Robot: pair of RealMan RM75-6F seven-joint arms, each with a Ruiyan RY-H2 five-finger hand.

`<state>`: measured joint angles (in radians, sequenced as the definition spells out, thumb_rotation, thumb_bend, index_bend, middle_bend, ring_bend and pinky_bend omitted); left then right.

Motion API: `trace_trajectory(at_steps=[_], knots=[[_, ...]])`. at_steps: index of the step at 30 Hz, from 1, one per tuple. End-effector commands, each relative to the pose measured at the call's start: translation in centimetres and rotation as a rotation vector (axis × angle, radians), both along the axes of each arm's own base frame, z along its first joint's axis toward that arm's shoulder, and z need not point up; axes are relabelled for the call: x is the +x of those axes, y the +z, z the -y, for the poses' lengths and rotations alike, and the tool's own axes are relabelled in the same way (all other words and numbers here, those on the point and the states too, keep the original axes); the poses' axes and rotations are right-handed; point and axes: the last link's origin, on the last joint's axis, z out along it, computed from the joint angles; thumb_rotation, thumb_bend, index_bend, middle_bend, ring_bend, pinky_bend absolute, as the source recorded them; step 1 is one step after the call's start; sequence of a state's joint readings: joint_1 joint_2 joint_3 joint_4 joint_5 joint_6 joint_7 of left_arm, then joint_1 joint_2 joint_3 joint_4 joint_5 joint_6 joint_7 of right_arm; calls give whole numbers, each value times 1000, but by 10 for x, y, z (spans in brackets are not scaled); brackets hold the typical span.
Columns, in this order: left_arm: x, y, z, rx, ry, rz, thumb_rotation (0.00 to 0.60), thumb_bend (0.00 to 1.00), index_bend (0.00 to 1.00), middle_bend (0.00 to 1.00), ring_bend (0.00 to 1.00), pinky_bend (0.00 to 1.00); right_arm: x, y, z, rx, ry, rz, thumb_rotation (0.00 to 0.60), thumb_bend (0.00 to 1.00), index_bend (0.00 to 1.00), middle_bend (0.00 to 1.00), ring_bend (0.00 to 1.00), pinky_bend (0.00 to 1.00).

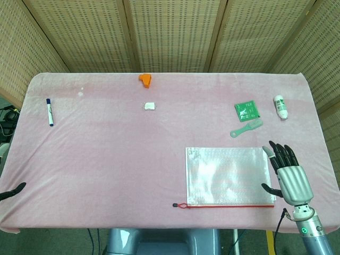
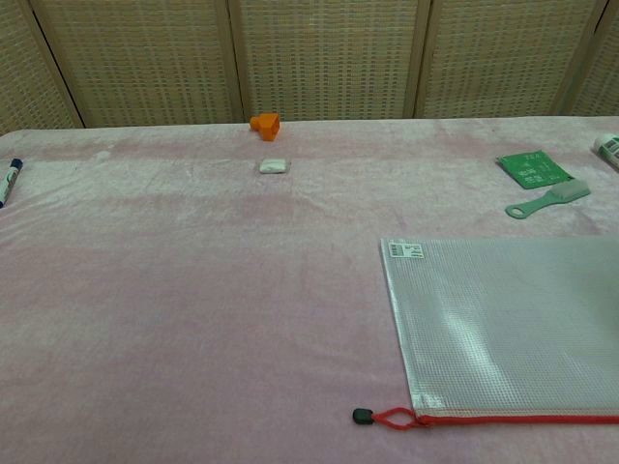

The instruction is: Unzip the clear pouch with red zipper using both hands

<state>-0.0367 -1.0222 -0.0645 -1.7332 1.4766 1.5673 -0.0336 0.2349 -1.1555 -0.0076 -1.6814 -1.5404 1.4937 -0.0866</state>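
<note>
Head view shows the clear mesh plastic pouch with red zipper point(image 1: 229, 176) flat on the pink-covered bench point(image 1: 106, 159), fully zipped, the right hand point(image 1: 288, 178) just beside its right edge with fingers spread, holding nothing, so unzipping remains undone.

Right hand spread at the near right; left hand barely in view.

In the head view the right hand point(image 1: 289, 178) shows its silver back facing up, dark fingers point(image 1: 280, 153) apart and pointing away from the robot, thumb point(image 1: 270, 187) stuck out to the left, holding nothing. Its wrist and grey forearm run down to the lower right corner. Only a dark fingertip of the left hand point(image 1: 11, 192) shows at the left edge; its pose cannot be told. The chest view shows neither hand.
</note>
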Motion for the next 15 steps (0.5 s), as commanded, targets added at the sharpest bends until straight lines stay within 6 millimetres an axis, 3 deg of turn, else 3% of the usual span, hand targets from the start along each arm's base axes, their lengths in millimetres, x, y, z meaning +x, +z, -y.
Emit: trace_trajectory(at_steps=[1,4,5,6,7,8,10,13,15], knots=[[0,0,0,0,0,1,600,0,0,0,0,0,2,-2,1,12,17,0,600,0,0,0,0,0],[0,0,-2,1,-1,3,600,0,0,0,0,0,13,-9,7,48,72,10,600,0,0,36,27,0],[0,0,-3,0,-1,2,600,0,0,0,0,0,20,-12,12,70,108,-4,600,0,0,105,94,11],[0,0,-3,-1,-1,1,600,0,0,0,0,0,27,-14,18,90,137,-15,600,0,0,257,244,79],[0,-1,-4,-2,0,1,600,0,0,0,0,0,31,-17,22,106,154,-22,600,0,0,454,435,225],[0,-2,-5,-4,1,-1,600,0,0,0,0,0,42,-24,31,159,188,-41,600,0,0,577,556,360],[-1,-3,-7,-7,6,-5,600,0,0,0,0,0,57,-34,43,249,209,-55,600,0,9,801,754,737],[-3,-4,-11,-10,19,-4,600,0,0,0,0,0,81,-53,56,377,241,-65,600,0,99,894,841,948],[-4,-4,-13,-14,24,-5,600,0,0,0,0,0,92,-64,60,448,243,-74,600,0,172,926,876,993]])
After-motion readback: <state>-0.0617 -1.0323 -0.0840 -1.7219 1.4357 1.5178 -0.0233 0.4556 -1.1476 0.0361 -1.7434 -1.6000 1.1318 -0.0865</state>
